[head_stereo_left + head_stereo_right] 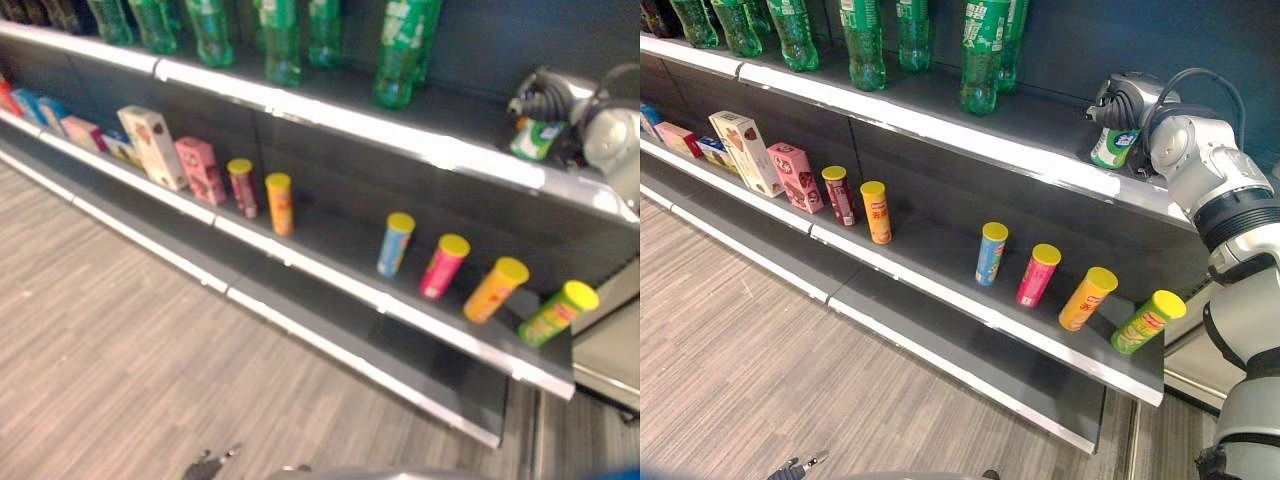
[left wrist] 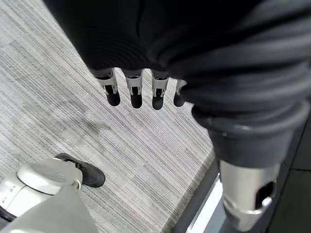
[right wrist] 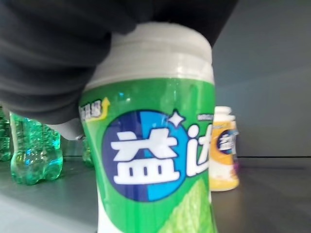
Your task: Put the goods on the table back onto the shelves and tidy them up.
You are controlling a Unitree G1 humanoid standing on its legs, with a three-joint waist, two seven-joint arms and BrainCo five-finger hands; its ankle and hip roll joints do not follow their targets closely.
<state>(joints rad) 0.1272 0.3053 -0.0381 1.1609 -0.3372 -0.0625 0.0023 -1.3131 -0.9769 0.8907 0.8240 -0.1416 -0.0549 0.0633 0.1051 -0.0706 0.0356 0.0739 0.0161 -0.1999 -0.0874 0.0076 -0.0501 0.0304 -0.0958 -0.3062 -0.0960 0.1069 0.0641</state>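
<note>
a green gum jar (image 3: 155, 160) with a white lid and a blue-and-white label stands upright on the upper shelf (image 1: 1040, 160), near its right end, the right hand (image 1: 1130, 100) on its top. a yellow jar (image 3: 222, 148) stands behind it.

Silver-grey arms, dark ribbed wrist covers, silver dark-tipped fingers (image 2: 135, 92).

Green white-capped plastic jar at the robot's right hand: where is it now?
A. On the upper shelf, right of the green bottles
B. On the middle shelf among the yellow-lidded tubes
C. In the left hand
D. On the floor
A: the green white-capped plastic jar is at the right hand on the upper shelf, right of the green bottles; the left hand hangs empty over the floor.
</note>
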